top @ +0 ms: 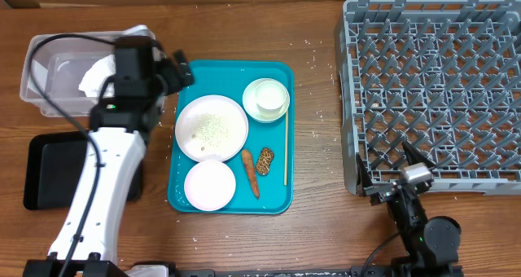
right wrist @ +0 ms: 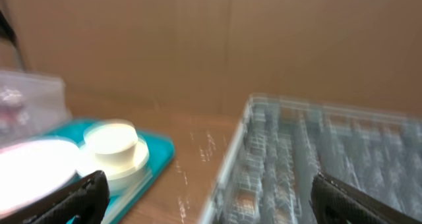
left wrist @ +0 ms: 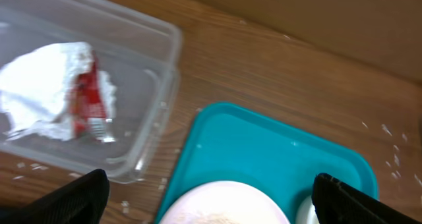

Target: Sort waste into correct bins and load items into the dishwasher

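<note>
Fingers (left wrist: 79, 199) of left gripper (left wrist: 210, 197) spread wide, empty, right gripper (right wrist: 210, 192) likewise

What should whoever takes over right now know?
Left gripper: open, empty, over the tray's far-left corner.
Right gripper: open, empty, at the rack's near-left corner.
Done: tissue and red wrapper lie in the clear bin.
Left: big plate with crumbs, small plate, cup and chopstick are on the tray, and the rack holds nothing yet. Carrot and brown scrap still need binning. The black bin sits near left.
</note>
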Robot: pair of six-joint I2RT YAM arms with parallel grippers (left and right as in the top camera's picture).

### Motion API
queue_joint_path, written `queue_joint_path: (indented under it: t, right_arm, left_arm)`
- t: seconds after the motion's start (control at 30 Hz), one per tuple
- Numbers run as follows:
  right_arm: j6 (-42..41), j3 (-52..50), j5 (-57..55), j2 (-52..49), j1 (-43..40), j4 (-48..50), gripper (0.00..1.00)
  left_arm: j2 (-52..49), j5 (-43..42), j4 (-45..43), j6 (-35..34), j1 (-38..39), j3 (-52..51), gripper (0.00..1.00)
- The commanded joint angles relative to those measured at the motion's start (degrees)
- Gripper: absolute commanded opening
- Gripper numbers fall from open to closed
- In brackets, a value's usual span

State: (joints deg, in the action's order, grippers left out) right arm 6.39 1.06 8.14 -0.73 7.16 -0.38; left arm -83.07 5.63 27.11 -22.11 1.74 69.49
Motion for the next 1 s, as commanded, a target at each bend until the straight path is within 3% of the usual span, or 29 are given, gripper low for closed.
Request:
queue_joint_path:
  t: [0.0,0.07,0.17,0.53,0.67,0.73,0.97]
  right_arm:
    - [-2.51,-0.59,11.13,0.57,-0.11,7.23,1.00]
    - [-7.76,-0.59,26.32,0.57,-0.11,12.31,1.00]
    - [-9.18,-0.61,36.74,0.57,-0.09,14.82,1.00]
    - [-25.68,0.22,34.12,0.57,-0.11,42.42,1.00]
    - [-26.58,4.66,29.86,0.24,-0.11,39.08,1.00]
    - [-25.22,9.29,28.50,-1.79,-0.11,32.92,1.00]
    - [-23.76,27.91,35.32,-22.51,-0.09,13.60,1.00]
  left_arm:
    - [-0.17,-6.82,0.09,-1.95,-6.34,1.18,1.00]
    - [-0.17,-8.92,0.26,-1.92,-8.33,1.16,1.00]
    - [-0.17,-8.17,1.62,-1.90,-8.92,1.16,1.00]
    - [-0.17,-8.17,5.66,-1.90,-8.90,1.11,1.00]
    - [-0.17,-8.17,5.66,-1.90,-8.87,1.11,1.00]
    - [-0.17,-8.15,5.66,-1.90,-8.87,1.11,1.00]
    - [-0.20,-8.17,5.66,-1.90,-8.87,1.11,1.00]
